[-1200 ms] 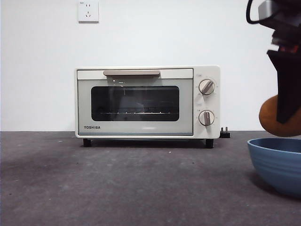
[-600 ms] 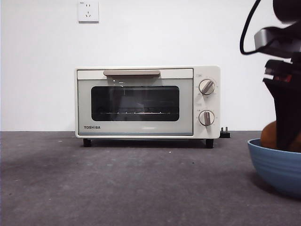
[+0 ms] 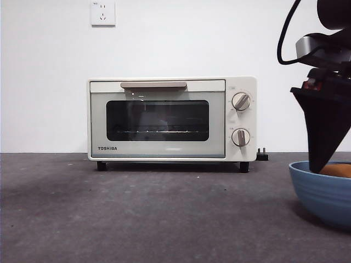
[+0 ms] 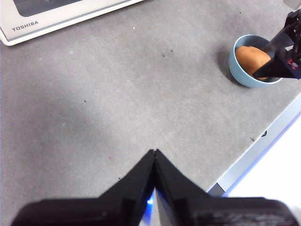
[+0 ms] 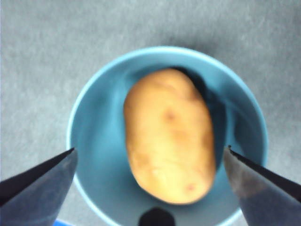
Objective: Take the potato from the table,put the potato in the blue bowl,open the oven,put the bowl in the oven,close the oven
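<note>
The orange-tan potato [image 5: 169, 136] lies inside the blue bowl [image 5: 94, 122], free of any grip; in the front view only its top [image 3: 335, 170] shows above the bowl's rim [image 3: 321, 192] at the right edge. My right gripper [image 5: 150, 155] hangs open just over the bowl, its jaws spread wide on either side of the potato; it shows as a dark wedge [image 3: 323, 131] in the front view. My left gripper [image 4: 154, 155] is shut and holds nothing, over bare table [image 4: 117, 94]. The cream TOSHIBA oven [image 3: 171, 118] stands shut at the back.
The table's front edge [image 4: 254, 150] runs close to the bowl [image 4: 254, 61]. A wall socket [image 3: 103, 12] sits above the oven, and a black plug [image 3: 262, 155] lies at the oven's right foot.
The right gripper came down with the potato into the bowl, then let go and opened. The potato now rests in the bowl.
</note>
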